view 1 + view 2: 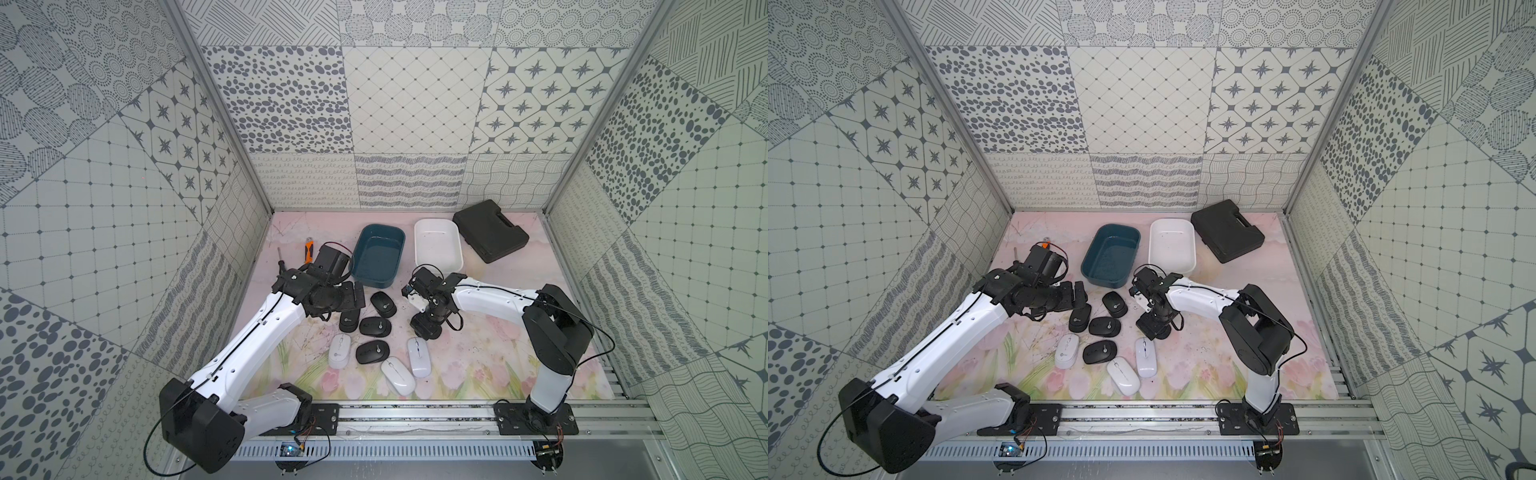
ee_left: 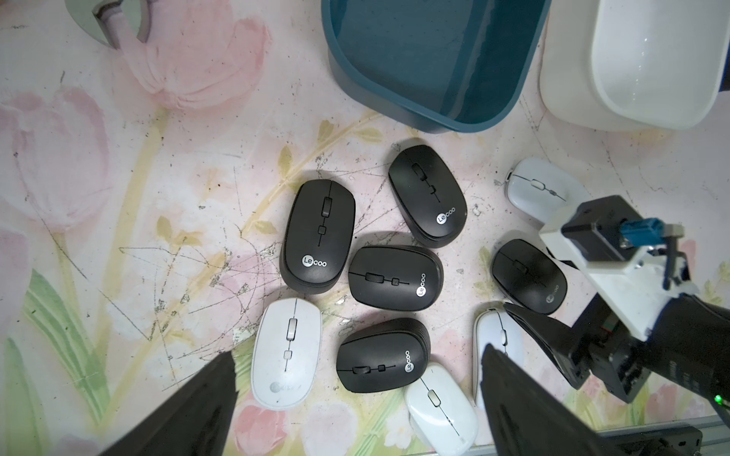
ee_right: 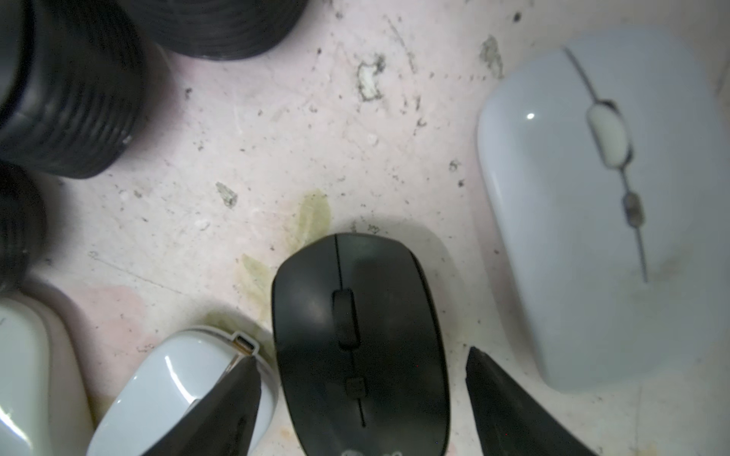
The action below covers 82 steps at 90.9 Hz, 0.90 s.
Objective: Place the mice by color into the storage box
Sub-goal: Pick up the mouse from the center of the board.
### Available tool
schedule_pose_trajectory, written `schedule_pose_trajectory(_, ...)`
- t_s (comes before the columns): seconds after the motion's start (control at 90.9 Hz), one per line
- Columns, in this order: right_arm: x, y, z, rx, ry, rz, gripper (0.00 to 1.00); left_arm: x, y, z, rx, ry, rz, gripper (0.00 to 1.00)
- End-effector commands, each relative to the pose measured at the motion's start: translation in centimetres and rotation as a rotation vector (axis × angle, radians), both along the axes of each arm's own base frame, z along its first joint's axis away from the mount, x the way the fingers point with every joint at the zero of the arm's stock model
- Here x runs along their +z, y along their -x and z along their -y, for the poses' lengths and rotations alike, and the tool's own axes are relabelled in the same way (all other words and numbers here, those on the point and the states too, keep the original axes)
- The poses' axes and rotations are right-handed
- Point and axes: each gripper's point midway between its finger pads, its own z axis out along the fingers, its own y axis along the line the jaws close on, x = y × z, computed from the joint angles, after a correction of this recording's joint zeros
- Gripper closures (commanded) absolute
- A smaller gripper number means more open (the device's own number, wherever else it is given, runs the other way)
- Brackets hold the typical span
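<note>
Right wrist view shows the right claw [image 3: 361, 355] open astride a black mouse [image 3: 367, 284] on the bench [image 3: 316, 138], thin gaps each side, a white mouse [image 3: 170, 379] crowding one finger, while the left claw [image 2: 357, 351] gapes above the other mice [image 2: 395, 276].

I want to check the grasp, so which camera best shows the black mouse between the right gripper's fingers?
The right wrist view: the black mouse lies close up inside the open right gripper. The left wrist view shows it nearly whole but smaller; in both top views the right arm hides it.

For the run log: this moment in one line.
right pincer: open around black mouse | left pincer: open | teal box, white box: empty
</note>
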Motion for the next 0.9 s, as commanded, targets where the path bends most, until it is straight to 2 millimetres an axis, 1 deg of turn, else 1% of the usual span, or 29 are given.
schedule_pose_trajectory(0.0, -0.9, -0.1, 0.0, -0.018, 0.021, 0.011, 0.16, 0.2, -0.3, 0.2, 0.008, 0.016, 0.017, 0.01)
schedule_pose_trajectory(0.209, -1.3, -0.1, 0.0, -0.029, 0.030, 0.017, 0.21, 0.1, -0.4, 0.2, 0.009, 0.012, 0.018, 0.02)
schedule_pose_trajectory(0.341, -1.5, -0.1, 0.1, -0.031, 0.039, 0.023, 0.27, 0.0, -0.5, 0.1, 0.013, 0.007, 0.020, 0.02)
schedule_pose_trajectory(0.506, -1.1, -0.2, -0.1, -0.038, 0.027, 0.046, 0.35, -0.1, -0.5, -0.1, 0.020, -0.002, 0.022, 0.02)
schedule_pose_trajectory(0.649, 0.3, -0.2, -1.3, -0.065, -0.047, 0.061, 0.37, -0.6, -0.1, -0.4, 0.024, -0.014, 0.008, 0.02)
schedule_pose_trajectory(0.781, 1.8, -0.7, -1.9, -0.103, -0.082, 0.093, 0.41, -0.5, 0.0, -0.6, 0.026, -0.015, 0.017, 0.02)
schedule_pose_trajectory(0.892, 3.3, -1.1, -2.3, -0.141, -0.117, 0.116, 0.42, -0.5, 0.0, -0.6, 0.024, -0.014, 0.019, 0.02)
